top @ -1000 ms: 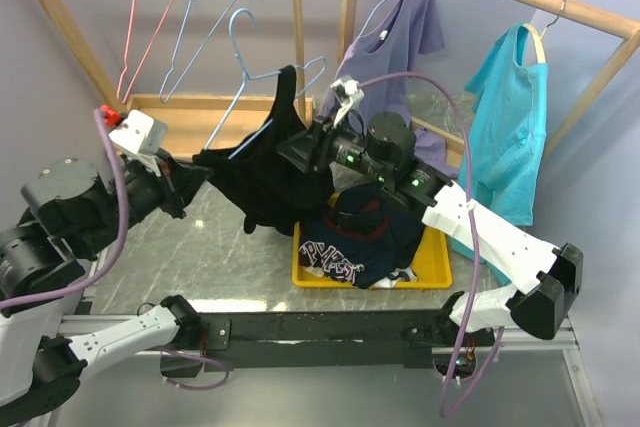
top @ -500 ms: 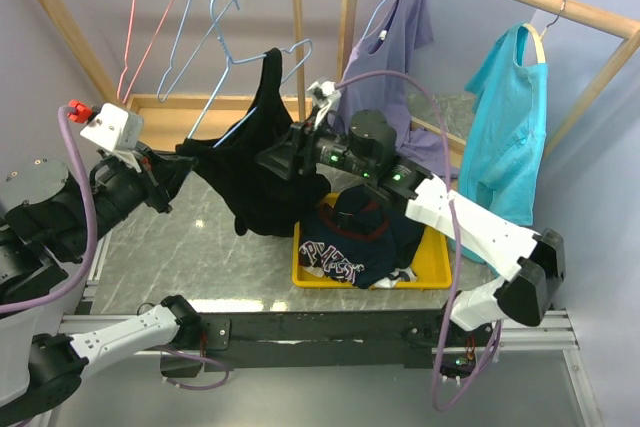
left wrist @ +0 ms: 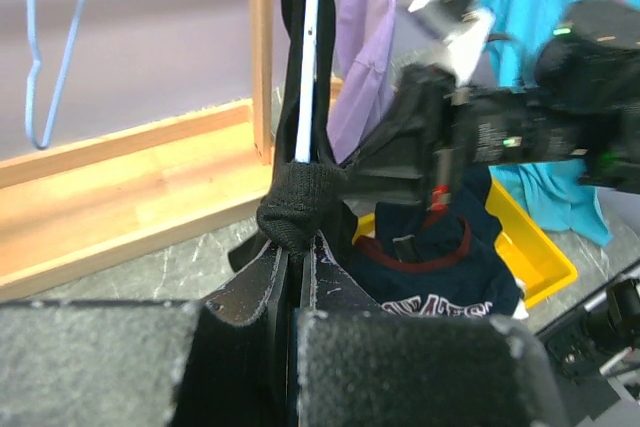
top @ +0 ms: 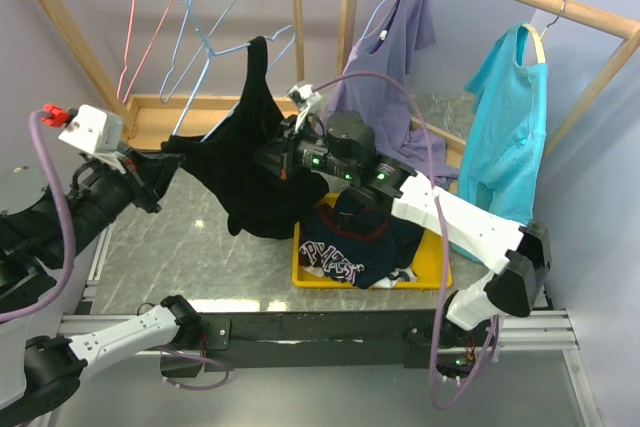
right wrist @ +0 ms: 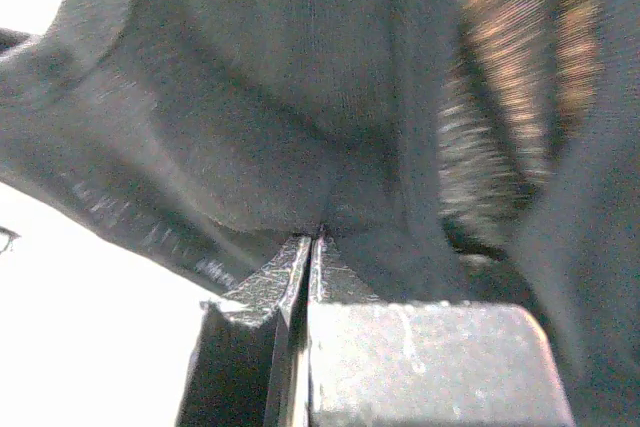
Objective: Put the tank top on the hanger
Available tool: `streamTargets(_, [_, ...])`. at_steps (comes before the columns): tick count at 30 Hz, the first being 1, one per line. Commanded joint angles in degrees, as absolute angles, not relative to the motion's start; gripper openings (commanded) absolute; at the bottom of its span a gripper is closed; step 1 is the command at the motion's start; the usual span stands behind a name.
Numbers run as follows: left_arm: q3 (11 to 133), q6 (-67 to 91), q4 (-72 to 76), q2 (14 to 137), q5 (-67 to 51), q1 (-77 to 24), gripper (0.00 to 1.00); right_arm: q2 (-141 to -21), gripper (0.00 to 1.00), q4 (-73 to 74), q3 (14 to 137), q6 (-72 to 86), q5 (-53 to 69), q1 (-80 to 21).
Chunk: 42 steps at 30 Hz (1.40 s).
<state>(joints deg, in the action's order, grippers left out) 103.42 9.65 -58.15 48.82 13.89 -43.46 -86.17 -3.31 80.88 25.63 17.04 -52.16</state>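
Much of the grip is buried in cloth. In the left wrist view the left gripper (left wrist: 297, 252) is clamped on a wad of the black tank top (left wrist: 300, 209). The pale wire of the hanger (left wrist: 312, 47) rises straight out of that wad, so it cannot be told whether the wire itself sits between the fingers. The wire's upper end is cut off by the frame edge. The right wrist view is filled with blurred black fabric, and the right gripper (right wrist: 312, 239) has its jaws pressed together with a pucker of the tank top caught at their tips. From overhead those fingers are lost against the dark cloth, and the left arm (top: 60, 217) runs out of the picture at the left. The tank top hangs in the air over the back of the table (top: 170, 247), stretched between the two grippers, with one narrow strap drawn up over the hanger's arm beside the wooden rack (top: 297, 7). Counted: two arms; three wire hangers at the left, namely the task's own, one pink hanger (top: 128, 7) and one blue hanger (top: 205, 35) on the rail; two hung shirts at the right, a lilac shirt (top: 385, 57) and a turquoise shirt (top: 510, 117); one yellow tray (top: 437, 265) holding one dark printed garment (top: 350, 247).
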Motion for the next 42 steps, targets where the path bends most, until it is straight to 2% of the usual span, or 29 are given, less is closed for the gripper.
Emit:
streamTargets(1, [106.96, 8.26, -54.49, 47.11, 17.22, -43.33, 0.01, -77.45, 0.0, 2.36, 86.31, 21.71, 5.2, -53.09])
streamTargets(7, [108.19, 7.91, -54.93, 46.76, 17.75, -43.24, 0.01, -75.93, 0.0, 9.39, 92.54, 17.76, -1.93, -53.0])
streamTargets(15, [109.16, 7.91, -54.76, 47.29, 18.45, -43.24, 0.01, -84.45, 0.0, 16.51, 105.72, 14.15, -5.54, -52.3])
streamTargets(20, [107.85, 8.0, -54.84, 47.37, 20.12, -43.24, 0.01, -87.8, 0.0, 13.45, 100.2, 16.34, -2.82, -50.8])
streamTargets(23, [106.35, 8.26, -55.46, 47.9, 22.4, -43.24, 0.01, -89.73, 0.18, 14.68, 99.32, 17.31, -2.9, -50.89])
streamTargets(24, [105.56, 8.52, -55.81, 48.07, 23.28, -43.24, 0.01, -88.87, 0.31, 13.72, 97.58, 17.84, -3.07, -50.8])
streamTargets(27, [102.85, 9.22, -56.51, 48.95, 25.92, -43.33, 0.01, -85.88, 0.44, 11.87, 93.36, 18.45, -4.13, -51.24])
streamTargets(36, [92.47, 9.93, -51.43, 50.27, 28.21, -43.24, 0.01, -75.25, 0.53, 11.16, 84.12, 19.07, -6.68, -52.29])
streamTargets(42, [89.22, 10.29, -46.94, 54.31, 29.53, -42.98, 0.01, -69.09, 0.55, 12.65, 80.77, 18.99, -7.73, -54.05])
